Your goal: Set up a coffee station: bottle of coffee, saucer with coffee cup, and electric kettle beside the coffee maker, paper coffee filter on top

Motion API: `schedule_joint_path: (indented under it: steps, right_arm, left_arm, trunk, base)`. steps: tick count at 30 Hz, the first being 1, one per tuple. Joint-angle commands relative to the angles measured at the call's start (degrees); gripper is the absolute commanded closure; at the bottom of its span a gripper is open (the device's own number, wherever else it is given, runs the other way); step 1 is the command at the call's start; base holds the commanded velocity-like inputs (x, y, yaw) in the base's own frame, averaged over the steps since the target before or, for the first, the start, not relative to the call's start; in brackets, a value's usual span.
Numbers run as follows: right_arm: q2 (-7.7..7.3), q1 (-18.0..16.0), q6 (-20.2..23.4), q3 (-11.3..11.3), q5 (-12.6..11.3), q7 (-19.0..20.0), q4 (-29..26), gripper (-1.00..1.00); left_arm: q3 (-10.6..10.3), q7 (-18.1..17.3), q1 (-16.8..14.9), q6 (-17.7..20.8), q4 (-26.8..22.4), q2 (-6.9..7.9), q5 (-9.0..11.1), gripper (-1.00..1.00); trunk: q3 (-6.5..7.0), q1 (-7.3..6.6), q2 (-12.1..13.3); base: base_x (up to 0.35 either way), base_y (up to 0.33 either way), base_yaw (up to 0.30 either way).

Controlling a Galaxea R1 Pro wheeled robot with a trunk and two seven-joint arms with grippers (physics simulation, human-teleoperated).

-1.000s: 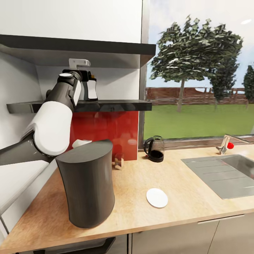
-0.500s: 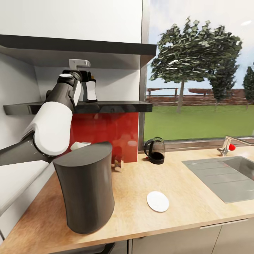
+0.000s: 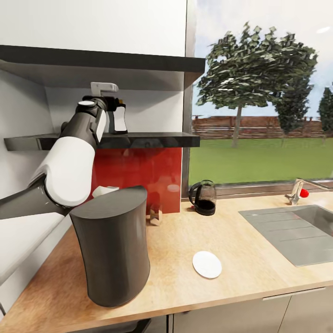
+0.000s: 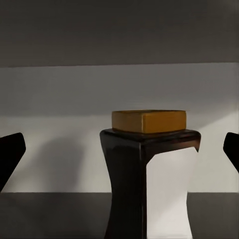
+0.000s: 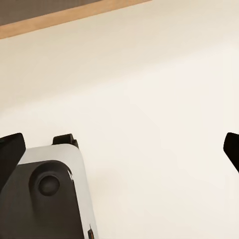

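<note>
— Left wrist view: the left hand (image 4: 119,149) is spread wide, the bottle of coffee (image 4: 149,174) between its fingertips, standing ungrasped on the kitchen shelf (image 3: 138,138).
— And the worktop (image 3: 240,263)?
— It carries the coffee maker (image 3: 113,245), saucer (image 3: 206,264) and electric kettle (image 3: 203,197), well apart; most steps remain. The right hand (image 5: 119,149) is spread too.

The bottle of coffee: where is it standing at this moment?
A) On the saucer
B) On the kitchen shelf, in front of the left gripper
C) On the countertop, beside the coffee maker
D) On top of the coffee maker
B: the bottle of coffee stands upright on the kitchen shelf, and in the left wrist view it sits between the open fingertips of the left gripper, which are apart from it.
</note>
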Motion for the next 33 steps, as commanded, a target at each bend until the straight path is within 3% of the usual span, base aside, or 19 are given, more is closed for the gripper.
schedule_joint_path:
  steps: [1,33]
  right_arm:
    - [0.00,-0.03,-0.21,-0.47,0.60,-0.14,0.08,-1.00]
    - [-0.01,-0.03,-0.21,-0.47,0.60,-0.15,0.16,-1.00]
  left_arm:
    - [0.26,-0.01,-0.01,0.15,-0.05,-0.07,-0.24,-1.00]
    - [0.29,0.23,3.44,-0.03,0.43,-0.13,0.02,-1.00]
  trunk:
    - [-0.03,0.02,-0.04]
    - [-0.03,0.02,-0.04]
  base:
    - [0.000,0.000,0.000]
    - [0.000,0.000,0.000]
